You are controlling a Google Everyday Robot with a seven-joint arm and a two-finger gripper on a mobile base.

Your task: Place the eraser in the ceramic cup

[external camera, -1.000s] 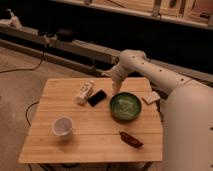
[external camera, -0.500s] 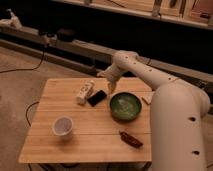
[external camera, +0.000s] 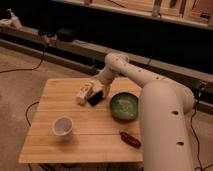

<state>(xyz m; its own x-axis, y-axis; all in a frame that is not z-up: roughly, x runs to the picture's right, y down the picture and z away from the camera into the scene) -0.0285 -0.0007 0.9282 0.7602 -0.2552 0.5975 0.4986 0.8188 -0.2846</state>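
Note:
The eraser (external camera: 95, 98), a flat black slab, lies on the wooden table (external camera: 60, 150) just right of a white oblong bottle-like item (external camera: 84, 92). The ceramic cup (external camera: 63, 126), small, white and upright, stands near the front left of the table, well apart from the eraser. My gripper (external camera: 99, 85) is at the end of the white arm (external camera: 131, 70), lowered right over the eraser's far end and close to the bottle-like item. Its tip is partly hidden against these objects.
A wide green bowl (external camera: 124, 106) sits right of the eraser. A dark brown oblong piece (external camera: 131, 139) lies near the front right edge. My large white arm body (external camera: 165, 130) covers the table's right side. A dark shelf and cables run behind.
The gripper has moved down and left, from above the table's back edge to just over the eraser. The objects on the table have not moved.

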